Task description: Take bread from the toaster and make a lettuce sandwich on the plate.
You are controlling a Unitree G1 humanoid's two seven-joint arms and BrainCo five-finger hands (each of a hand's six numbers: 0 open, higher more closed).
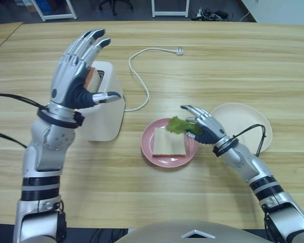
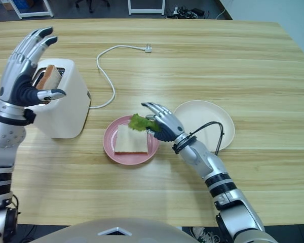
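Spreading broad under everything, the light wooden bench (image 1: 218, 61) carries the whole setup. Biggest on it is the white toaster (image 1: 104, 124), standing toward the left edge, about midway between the near and far edges. One slice of toaster bread (image 2: 49, 77) sticks up out of its slot, tilted a little, brown crust showing.

Next in size are two round plates lying near the middle of the bench, closer to the near edge. The cream plate (image 1: 238, 119) lies on the right-edge side, and the pink plate (image 2: 109, 149) sits just beside it on the toaster's side; I cannot tell whether their rims touch. On the pink plate lies a flat white bread slice (image 1: 168, 143), square to the rim and covering most of the middle.

The left hand (image 1: 73, 71) is raised over the toaster's top, palm turned to the slot, fingers stretched straight up and spread, thumb poking out sideways across the toaster. It holds nothing, and it sits just beside the standing slice without gripping it.

The right hand (image 2: 164, 124) is low over the pink plate's right rim, its fingers pinched around a leaf of lettuce (image 1: 177, 125). The green leaf hangs over the far right corner of the slice on the plate; whether it touches the bread I cannot make out.

A white cord (image 1: 139, 76) loops from the toaster toward the far edge and ends in a plug (image 1: 179, 50) lying loose on the wood.
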